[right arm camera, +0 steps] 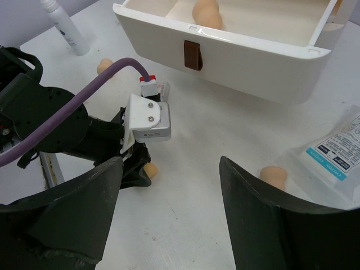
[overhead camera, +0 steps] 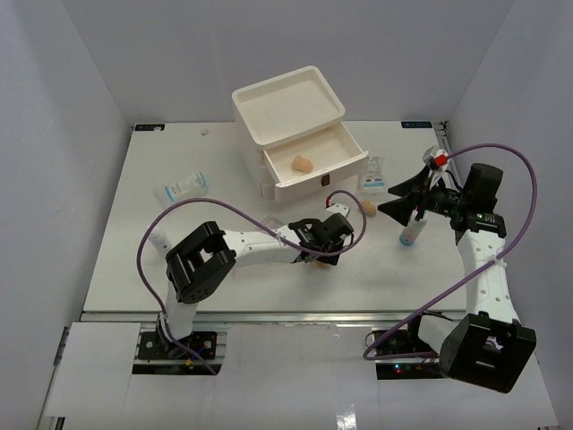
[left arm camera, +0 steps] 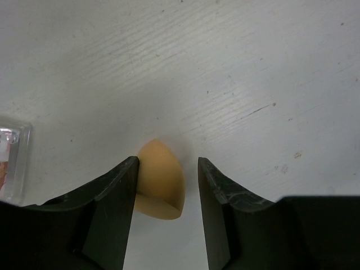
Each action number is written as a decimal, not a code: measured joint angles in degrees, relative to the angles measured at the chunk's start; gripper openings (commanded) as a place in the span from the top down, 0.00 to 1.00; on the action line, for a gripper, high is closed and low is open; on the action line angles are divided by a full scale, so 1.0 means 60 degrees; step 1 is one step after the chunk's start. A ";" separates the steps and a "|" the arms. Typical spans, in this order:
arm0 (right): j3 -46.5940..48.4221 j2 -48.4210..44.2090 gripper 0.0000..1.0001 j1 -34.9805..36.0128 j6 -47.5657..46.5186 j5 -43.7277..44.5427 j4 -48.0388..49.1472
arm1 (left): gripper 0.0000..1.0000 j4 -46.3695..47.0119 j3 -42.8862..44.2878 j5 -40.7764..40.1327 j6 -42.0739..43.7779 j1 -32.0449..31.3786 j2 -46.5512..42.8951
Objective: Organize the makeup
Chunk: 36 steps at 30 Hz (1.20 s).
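Note:
A tan egg-shaped sponge [left arm camera: 160, 180] lies on the table between the open jaws of my left gripper [left arm camera: 167, 163], touching the left finger; it also shows in the right wrist view [right arm camera: 149, 169]. In the top view my left gripper [overhead camera: 324, 256] is low at the table's centre front. A second sponge [overhead camera: 367, 208] lies right of it. A third sponge [overhead camera: 303, 163] is in the open drawer. My right gripper [overhead camera: 395, 198] is open and empty in the air, beside a white-and-blue bottle [overhead camera: 410, 235]. A clear case [left arm camera: 11, 163] lies left of the left gripper.
The cream box [overhead camera: 291, 112] stands at the back centre with its drawer [overhead camera: 354, 157] pulled out. Printed packets lie right of the drawer [overhead camera: 372, 175] and at the left [overhead camera: 185, 188]. Another bottle [right arm camera: 64, 28] and a fourth sponge [right arm camera: 104, 66] lie at the left.

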 measured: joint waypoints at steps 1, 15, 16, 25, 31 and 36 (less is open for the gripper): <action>-0.0004 -0.0001 0.25 -0.0018 0.0000 -0.0024 0.0009 | 0.55 -0.0106 0.0001 -0.0106 0.0017 -0.0043 0.0000; -0.0014 0.0042 0.25 -0.0114 0.0004 -0.0201 0.0015 | 1.00 -0.0504 -0.0376 -0.0718 0.0217 -0.0343 -0.0364; -0.0014 0.0042 0.25 -0.0130 0.0004 -0.0205 0.0015 | 1.00 -0.0608 -0.0403 -0.0692 0.0238 -0.0357 -0.0482; -0.0014 0.0042 0.25 -0.0279 0.0004 -0.0194 0.0015 | 1.00 -0.1013 0.0034 -0.0582 0.0775 -0.0425 -0.2881; -0.0014 0.0035 0.25 -0.0343 0.0000 -0.0153 0.0015 | 1.00 -0.0593 0.1134 -0.0440 0.1388 0.0469 -0.3786; -0.0014 0.0035 0.25 -0.0353 0.0000 -0.0135 0.0015 | 1.00 -0.0366 0.2238 -0.0104 0.1840 0.1973 -0.3366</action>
